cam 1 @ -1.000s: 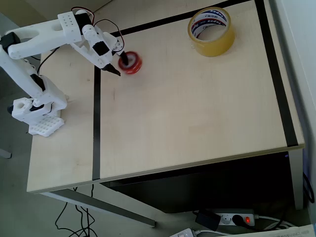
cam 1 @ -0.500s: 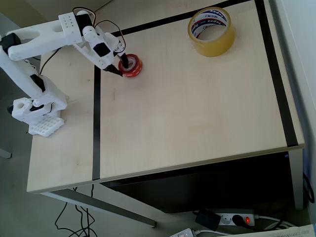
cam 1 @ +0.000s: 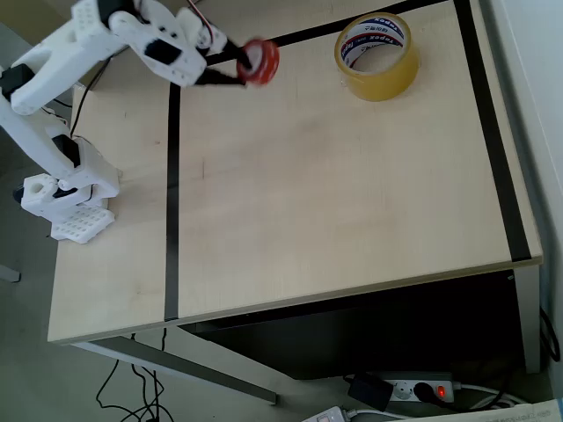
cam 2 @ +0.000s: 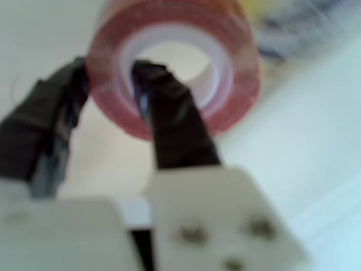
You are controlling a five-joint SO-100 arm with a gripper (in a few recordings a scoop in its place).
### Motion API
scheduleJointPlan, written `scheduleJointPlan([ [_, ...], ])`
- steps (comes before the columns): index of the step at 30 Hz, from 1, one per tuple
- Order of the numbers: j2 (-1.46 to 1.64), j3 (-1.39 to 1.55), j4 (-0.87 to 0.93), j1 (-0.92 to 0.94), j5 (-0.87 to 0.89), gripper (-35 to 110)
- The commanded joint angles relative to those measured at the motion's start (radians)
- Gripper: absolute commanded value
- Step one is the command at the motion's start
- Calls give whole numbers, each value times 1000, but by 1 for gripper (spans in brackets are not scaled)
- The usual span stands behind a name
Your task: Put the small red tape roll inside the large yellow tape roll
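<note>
Since the earlier frames the red roll (cam 1: 259, 60) has left the table (cam 1: 334, 220): it sat flat near the dark vertical line then, and now it hangs in the air, carried up and toward the 2 o'clock side of where it lay, closer to the yellow roll (cam 1: 377, 56). The tool (cam 1: 236, 70) is clamped on the red roll's wall, one black finger (cam 2: 169, 124) through the pale core and the other on the outside at its 9 o'clock side, as the wrist view shows. That pinch through the hole suits a ring: the wall is thin enough to fit between the fingers, and the roll cannot slip sideways off them. It hangs tilted rather than flat, so it will likely need levelling before release. The yellow roll lies flat near the table's far edge, at about 3 o'clock from the red roll and well apart from it, its printed core open upward. That open top is why the red roll is lifted high: it must clear the yellow wall before dropping inside.
</note>
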Motion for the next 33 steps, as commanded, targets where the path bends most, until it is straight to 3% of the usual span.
scheduleJointPlan([
  [1,0,-304,14,-6,-14,0],
  [15,-600,-1236,48,-25,6,0],
  [33,-911,-1356,-25,23,17,1],
])
